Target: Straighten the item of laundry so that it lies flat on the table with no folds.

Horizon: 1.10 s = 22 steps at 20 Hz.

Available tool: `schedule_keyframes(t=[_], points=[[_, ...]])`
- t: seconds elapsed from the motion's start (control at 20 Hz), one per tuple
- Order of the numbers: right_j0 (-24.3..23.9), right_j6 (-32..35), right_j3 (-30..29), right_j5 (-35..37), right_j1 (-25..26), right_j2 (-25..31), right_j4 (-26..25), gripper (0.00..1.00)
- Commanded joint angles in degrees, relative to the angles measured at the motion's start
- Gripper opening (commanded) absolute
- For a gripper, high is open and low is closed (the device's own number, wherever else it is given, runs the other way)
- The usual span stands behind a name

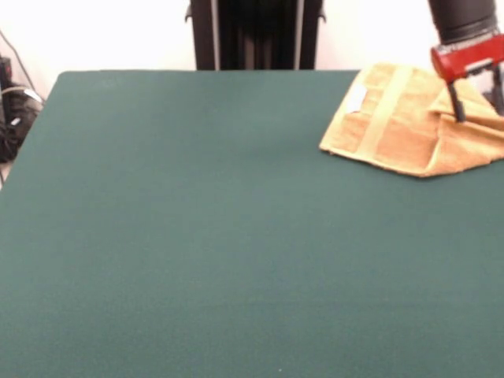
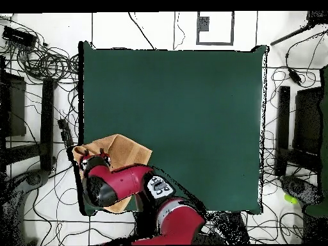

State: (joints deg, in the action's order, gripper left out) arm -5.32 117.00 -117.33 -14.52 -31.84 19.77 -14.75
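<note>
The golden-orange towel (image 1: 402, 130) lies folded over itself at the far right corner of the green table (image 1: 197, 236). A woven band and a small white tag (image 1: 357, 98) show on top. Its right part runs out of the front view. My gripper (image 1: 476, 102) comes down from the red wrist above the towel's raised right part, with its dark fingers (image 1: 456, 106) apart, not yet around a fold. In the overhead view the towel (image 2: 125, 150) lies at the table's (image 2: 192, 115) left edge near my base. The red arm (image 2: 118, 182) covers part of it and partly hides the gripper.
The black pedestal (image 1: 256, 35) stands behind the table's far edge. Cables (image 1: 16, 110) lie off the left side in the front view. In the overhead view cables (image 2: 38, 64) and dark stands (image 2: 282, 128) surround the table. The towel is close to the table's edges.
</note>
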Motion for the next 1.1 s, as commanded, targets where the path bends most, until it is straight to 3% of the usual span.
schedule_keyframes(t=[0.05,0.2,0.35,0.7,0.95,1.1], points=[[-0.3,7.1,-4.1,-2.9,3.4,-1.8,-3.5,1.00],[0.7,7.9,-4.1,-4.8,4.7,-2.6,-4.0,1.00],[2.5,8.6,-2.4,-8.3,9.1,-3.6,-4.2,1.00],[10.5,7.7,3.0,-16.9,17.8,-10.5,-0.7,1.00],[9.4,7.0,6.8,-18.6,22.6,-9.6,-2.4,1.00],[10.3,7.4,8.5,-19.3,24.0,-9.3,-0.9,1.00]])
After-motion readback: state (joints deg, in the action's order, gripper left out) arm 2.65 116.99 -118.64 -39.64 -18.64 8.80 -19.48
